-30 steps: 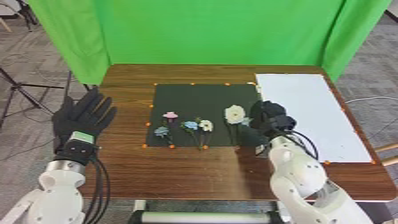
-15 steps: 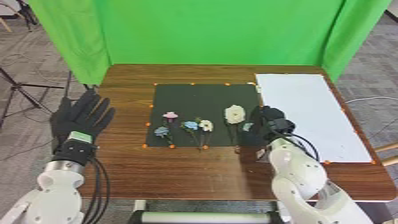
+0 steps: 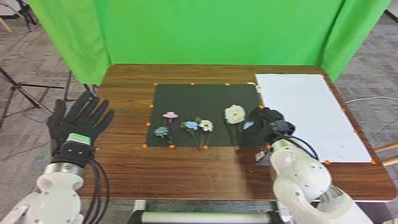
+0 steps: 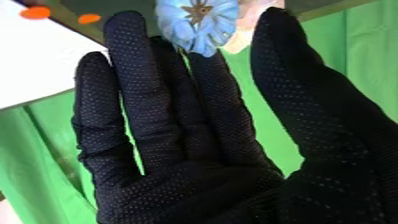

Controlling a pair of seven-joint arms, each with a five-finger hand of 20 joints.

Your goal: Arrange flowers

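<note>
On the dark rectangular mat (image 3: 204, 97), beside the wide-open right robot hand (image 4: 191, 190), the ruffled pale-blue flower (image 4: 197, 24) seems light and crushable, best pinched below the bloom.

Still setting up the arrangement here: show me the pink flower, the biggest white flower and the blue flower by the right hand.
Pink flower (image 3: 170, 115): head view, on its bloom.
Biggest white flower (image 3: 234, 114): head view, on its petals.
Blue flower (image 4: 199, 36): right wrist view, on its petals.

Green curtain (image 3: 222, 37) behind the surface (image 3: 195, 177); black tripod (image 3: 17, 86) at left, white cable (image 3: 371, 98) at right, on grey carpet (image 3: 25, 145)
</note>
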